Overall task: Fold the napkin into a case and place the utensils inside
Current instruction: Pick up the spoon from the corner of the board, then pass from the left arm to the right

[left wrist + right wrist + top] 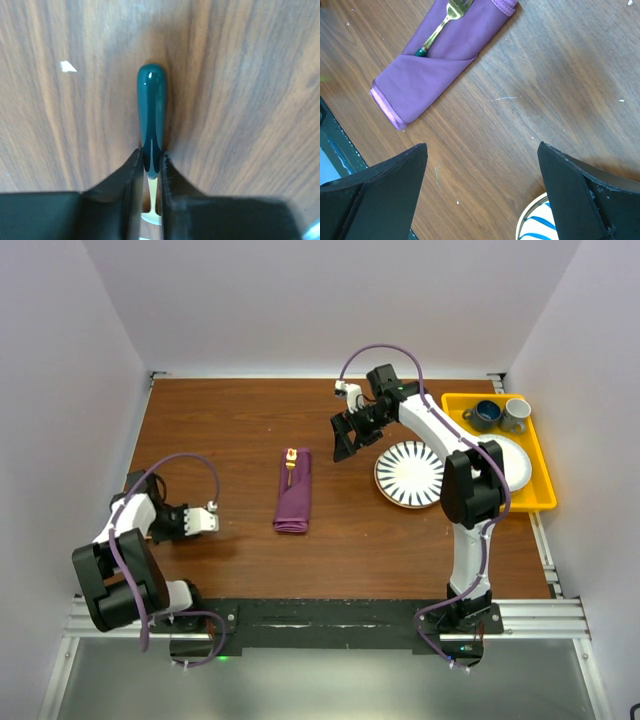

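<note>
Brown worktop (pixel 400 540) holds the folded purple case (pixel 293 490) at centre, one fork (pixel 440 26) already tucked in. The left fingers (pixel 127 175) pinch a teal-handled utensil (pixel 151 110) lying well left of it; the right fingers (pixel 385 185) gape empty. Next, probably: lift it cleanly and slide it in beside the fork.
</note>
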